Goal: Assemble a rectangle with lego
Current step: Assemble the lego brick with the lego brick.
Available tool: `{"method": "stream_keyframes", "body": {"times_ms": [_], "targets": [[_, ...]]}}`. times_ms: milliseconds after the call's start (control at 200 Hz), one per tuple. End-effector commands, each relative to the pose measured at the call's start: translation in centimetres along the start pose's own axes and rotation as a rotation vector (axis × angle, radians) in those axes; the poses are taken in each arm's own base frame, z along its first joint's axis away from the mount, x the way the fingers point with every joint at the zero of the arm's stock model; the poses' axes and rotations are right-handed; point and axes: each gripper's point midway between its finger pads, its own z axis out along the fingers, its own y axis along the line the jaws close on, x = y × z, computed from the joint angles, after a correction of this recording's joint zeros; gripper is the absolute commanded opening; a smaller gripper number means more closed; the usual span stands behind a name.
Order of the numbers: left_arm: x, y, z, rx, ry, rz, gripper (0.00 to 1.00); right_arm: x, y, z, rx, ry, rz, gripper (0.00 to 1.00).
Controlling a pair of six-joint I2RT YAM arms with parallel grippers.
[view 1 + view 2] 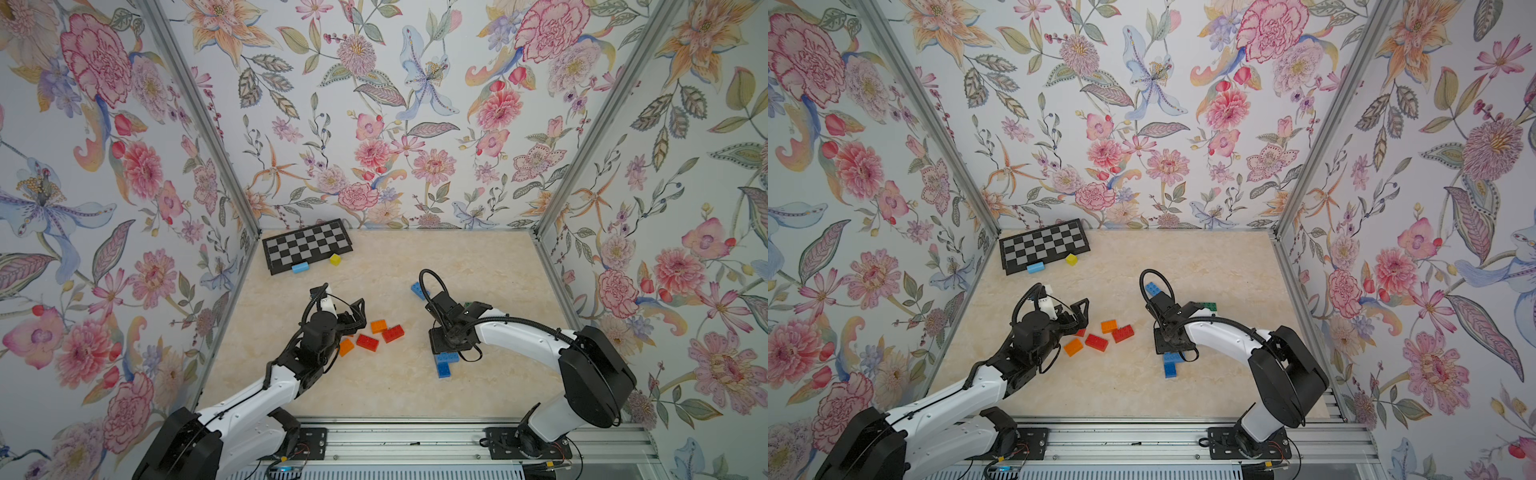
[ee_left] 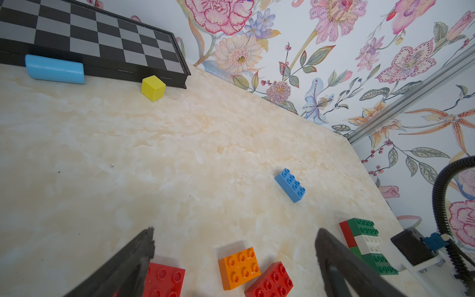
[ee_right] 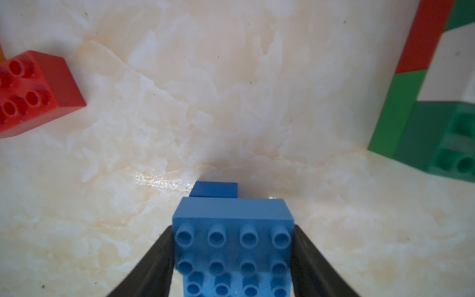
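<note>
Grip first: my right gripper [image 3: 232,240] is clamped on the short ends of a blue brick [image 3: 232,213], low and centre in its wrist view, with more blue brick directly under it. In both top views I see that blue pair [image 1: 444,368] right of centre on the table [image 1: 478,266]. My left gripper [image 2: 236,229] stands wide apart and holds nothing, at the cluster of red bricks [image 1: 367,342] and orange bricks [image 1: 378,326] left of centre. A loose brick [image 1: 419,289], also blue, lies above the right arm. A green, white and red block [image 2: 365,241] sits at the lower right of the left wrist view. The chessboard [image 1: 307,245], yellow cube [image 1: 335,259] and pale blue bar [image 1: 301,267] lie at the table's upper left.
</note>
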Motion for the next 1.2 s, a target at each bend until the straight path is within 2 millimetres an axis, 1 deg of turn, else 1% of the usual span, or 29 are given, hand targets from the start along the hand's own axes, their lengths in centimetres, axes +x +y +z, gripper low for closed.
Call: {"method": "stream_keyframes", "body": {"times_ms": [0, 350, 580, 660, 871, 981, 1196], "targets": [[-0.3, 0.2, 0.2, -0.001, -0.012, 0.001, 0.99, 1.8, -1.8, 1.3, 0.074, 0.063, 0.013, 0.34], [-0.2, 0.2, 0.2, 0.002, -0.009, 0.000, 0.99, 1.9, -2.5, 0.8, 0.087, 0.058, 0.016, 0.32], [-0.3, 0.1, 0.3, 0.006, -0.010, -0.004, 0.99, 1.0, -2.4, -0.1, 0.074, 0.022, 0.013, 0.32], [-0.3, 0.1, 0.2, 0.004, -0.010, -0.004, 0.99, 1.2, -2.3, 0.1, 0.072, 0.033, 0.016, 0.32], [-0.4, 0.2, 0.2, -0.001, -0.014, -0.003, 0.99, 2.5, -2.6, 1.3, 0.097, 0.079, 0.026, 0.31], [-0.3, 0.2, 0.2, -0.002, -0.014, -0.002, 0.99, 2.9, -2.9, 1.7, 0.113, 0.093, 0.037, 0.29], [-0.2, 0.2, 0.3, -0.001, -0.010, -0.002, 0.99, 3.4, -3.4, 2.0, 0.129, 0.107, 0.044, 0.21]]}}
